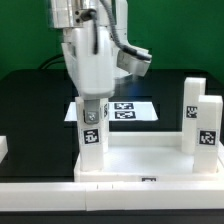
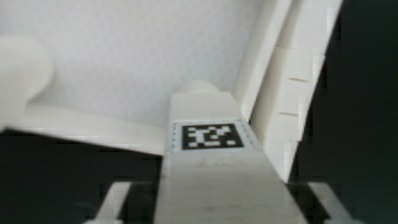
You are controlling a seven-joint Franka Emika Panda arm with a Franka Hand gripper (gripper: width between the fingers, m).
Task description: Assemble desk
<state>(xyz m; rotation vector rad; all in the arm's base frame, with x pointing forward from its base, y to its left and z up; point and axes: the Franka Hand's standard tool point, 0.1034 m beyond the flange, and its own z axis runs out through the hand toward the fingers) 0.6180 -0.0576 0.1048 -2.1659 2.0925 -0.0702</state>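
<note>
The white desk top [image 1: 140,160] lies flat with its rim up, near the front of the table. A white square leg [image 1: 92,135] with black-and-white tags stands upright at the top's corner on the exterior view's left. My gripper [image 1: 92,100] is shut on that leg's upper part. In the wrist view the leg [image 2: 222,165] with its tag runs between the two fingers [image 2: 125,200], my gripper [image 2: 222,198] clamping it. Below it lie the desk top's floor [image 2: 125,90] and rim [image 2: 285,70]. Two more legs [image 1: 200,120] stand upright at the top's end on the exterior view's right.
The marker board [image 1: 125,108] lies flat on the black table behind the desk top. A small white piece [image 1: 3,150] shows at the exterior view's left edge. A rounded white shape [image 2: 15,70] sits at the edge of the wrist view.
</note>
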